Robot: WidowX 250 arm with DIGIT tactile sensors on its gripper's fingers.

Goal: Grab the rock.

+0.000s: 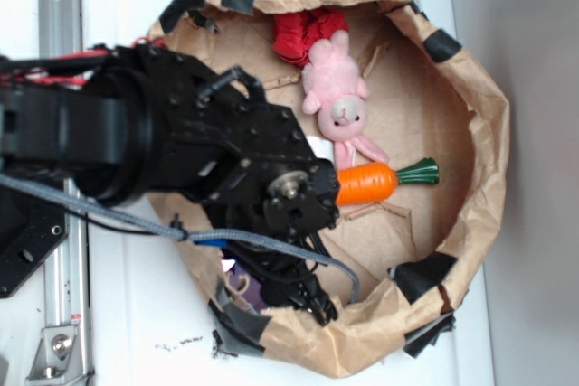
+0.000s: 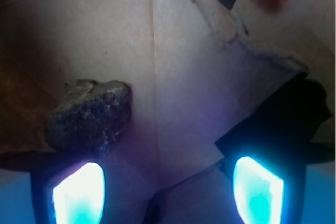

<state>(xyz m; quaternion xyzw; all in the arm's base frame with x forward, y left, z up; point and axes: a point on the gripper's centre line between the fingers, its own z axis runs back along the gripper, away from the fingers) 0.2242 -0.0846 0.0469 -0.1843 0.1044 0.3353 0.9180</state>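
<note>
Exterior view: a brown paper enclosure (image 1: 470, 106) with a crumpled raised wall sits on a white surface (image 1: 136, 350); black tape patches (image 1: 441, 44) are fixed along its rim. Inside the enclosure, toward its upper part, lies a pink plush rabbit (image 1: 339, 101), with a red cloth item (image 1: 303, 33) touching its upper end. Just below the rabbit lies an orange toy carrot (image 1: 366, 183) with a green top. The black robot arm (image 1: 181, 146) reaches over the enclosure's left half and hides the floor beneath it. The rock and the fingertips cannot be seen here.

Wrist view: the gripper (image 2: 168, 190) is spread wide, its two glowing fingertips (image 2: 79, 192) well apart with bare paper floor between them. It holds nothing. The rock (image 2: 89, 116), dark, rough and speckled, lies on the enclosure floor just above the left-hand fingertip in frame, outside the gap. Whether it touches that finger cannot be determined. The carrot's orange end shows at the top right corner, well apart from the rock.
</note>
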